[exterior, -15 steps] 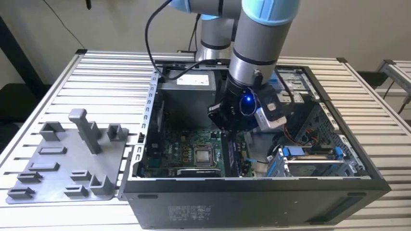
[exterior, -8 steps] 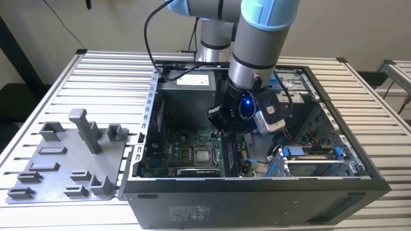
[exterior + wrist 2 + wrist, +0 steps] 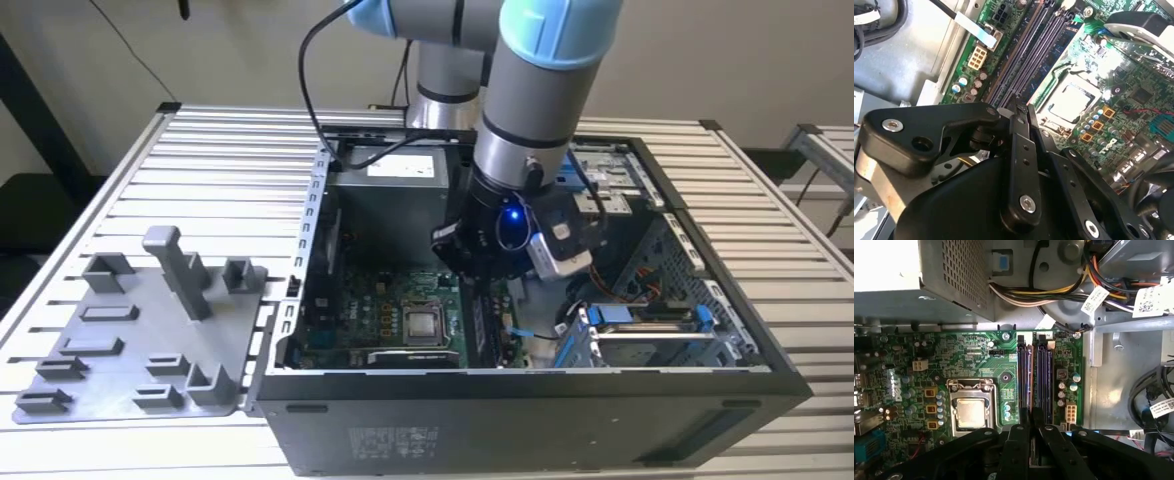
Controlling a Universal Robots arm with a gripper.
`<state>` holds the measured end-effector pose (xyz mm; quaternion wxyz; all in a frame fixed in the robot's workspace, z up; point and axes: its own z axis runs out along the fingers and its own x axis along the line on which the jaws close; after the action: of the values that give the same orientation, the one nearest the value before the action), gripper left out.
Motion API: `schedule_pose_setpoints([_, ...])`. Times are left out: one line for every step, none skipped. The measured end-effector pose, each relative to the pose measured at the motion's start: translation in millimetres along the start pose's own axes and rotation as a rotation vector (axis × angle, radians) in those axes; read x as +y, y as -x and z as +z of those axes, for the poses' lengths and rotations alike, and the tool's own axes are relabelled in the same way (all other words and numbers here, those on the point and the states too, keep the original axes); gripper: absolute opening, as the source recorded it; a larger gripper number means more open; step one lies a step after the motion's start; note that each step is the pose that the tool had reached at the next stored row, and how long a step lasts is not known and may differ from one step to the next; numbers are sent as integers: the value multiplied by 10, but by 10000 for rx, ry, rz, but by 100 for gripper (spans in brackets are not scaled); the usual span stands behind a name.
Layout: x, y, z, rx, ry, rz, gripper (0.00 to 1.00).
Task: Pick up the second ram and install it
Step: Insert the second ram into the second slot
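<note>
The arm is reaching down into the open computer case (image 3: pixel 747 345) on the table (image 3: pixel 227 150), and the claw (image 3: pixel 1030 432) is hanging just above the memory slots (image 3: pixel 1035 375) of the motherboard (image 3: pixel 969 360), beside the processor socket (image 3: pixel 970 410). In both wrist views the fingers (image 3: pixel 1021 150) are standing close together. I cannot tell if the second ram is clamped between them. I also cannot tell whether a stick is already sitting in the slots, so the installing is looking unfinished.
</note>
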<state>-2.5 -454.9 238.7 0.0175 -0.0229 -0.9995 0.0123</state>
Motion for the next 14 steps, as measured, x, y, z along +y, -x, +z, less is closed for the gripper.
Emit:
schedule_pose_setpoints([0, 0, 4, -2, -2, -32, 14])
schedule_pose_setpoints([0, 0, 7, -5, -6, -72, 14])
schedule_pose_setpoints([0, 0, 12, -14, -6, -117, 14])
schedule_pose_setpoints([0, 0, 15, -22, -10, -169, 14])
schedule_pose_setpoints([0, 0, 17, -29, -12, -227, 14])
schedule_pose_setpoints([0, 1, 22, -35, -11, -270, 14])
schedule_pose_setpoints([0, 0, 28, -39, -10, -292, 14])
schedule_pose_setpoints([0, -4, 33, -47, -11, -301, 14])
schedule_pose_setpoints([-1, -8, 36, -57, -13, -305, 14])
schedule_pose_setpoints([-1, -10, 41, -63, -12, -305, 14])
schedule_pose_setpoints([0, -10, 46, -65, -11, -305, 14])
schedule_pose_setpoints([0, -10, 52, -66, -10, -306, 14])
schedule_pose_setpoints([0, -10, 58, -66, -11, -307, 14])
schedule_pose_setpoints([-2, -10, 65, -66, -11, -307, 14])
